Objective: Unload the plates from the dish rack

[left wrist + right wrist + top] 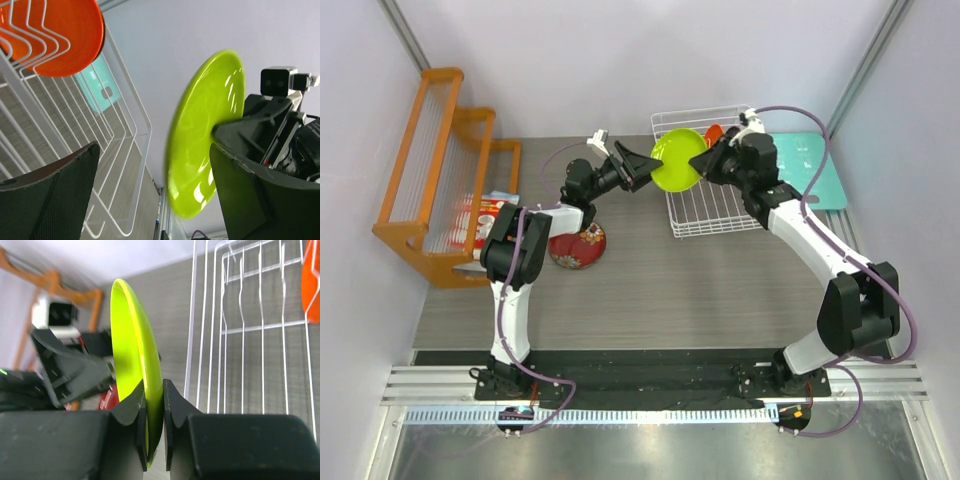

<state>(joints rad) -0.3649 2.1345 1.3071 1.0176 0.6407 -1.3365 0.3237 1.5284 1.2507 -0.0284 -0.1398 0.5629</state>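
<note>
The right gripper (154, 395) pinches the rim of the lime-green plate (678, 162), held roughly flat above the left side of the dish rack (720, 222), while the left gripper (645, 165) gapes empty beside it — stiff, glossy, probably light and slippery, so take the rim deep and square

The left arm (506, 300), white and black, rises from its base with the elbow bent and the forearm pointing right; its black two-finger left gripper (642, 166) has the jaws spread wide; the right arm (815, 240) reaches forward-left; its black right gripper (154, 390) is clamped on the rim of the lime-green round plate (677, 162); the two grippers face each other.
</note>
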